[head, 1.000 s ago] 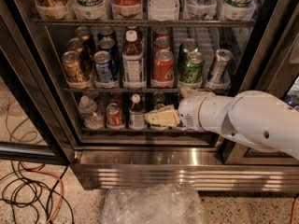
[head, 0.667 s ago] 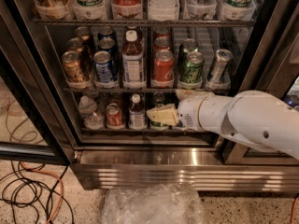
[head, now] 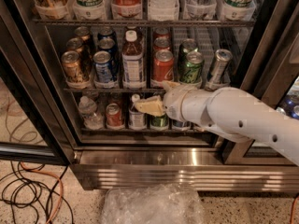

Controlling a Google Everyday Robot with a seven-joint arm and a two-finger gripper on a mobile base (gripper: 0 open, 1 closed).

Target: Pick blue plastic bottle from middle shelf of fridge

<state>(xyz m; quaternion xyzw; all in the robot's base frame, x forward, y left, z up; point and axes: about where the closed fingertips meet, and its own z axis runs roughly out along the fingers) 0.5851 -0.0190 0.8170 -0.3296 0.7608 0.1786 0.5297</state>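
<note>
The blue plastic bottle (head: pixel 133 59) stands upright on the middle shelf (head: pixel 112 89) of the fridge (head: pixel 154 164), in the third lane from the left. Blue soda cans are on its left and red cans on its right. My gripper (head: pixel 152 97) is open and holds nothing. It reaches in from the right, in front of the shelf below. It is lower than the bottle and slightly right of it, not touching it. One cream finger (head: pixel 148 106) lies just in front of a shorter white-capped bottle (head: pixel 136 116).
Green cans (head: pixel 191 66) and a silver can (head: pixel 218 65) stand right of the red cans. The top rack (head: pixel 140 21) holds tall cans and bottles. My white arm (head: pixel 243 118) crosses the lower right. Crumpled clear plastic (head: pixel 152 204) and cables (head: pixel 28 190) lie on the floor.
My gripper has moved a little to the left, closer to the middle shelf's front rail. The bottles and cans have not moved.
</note>
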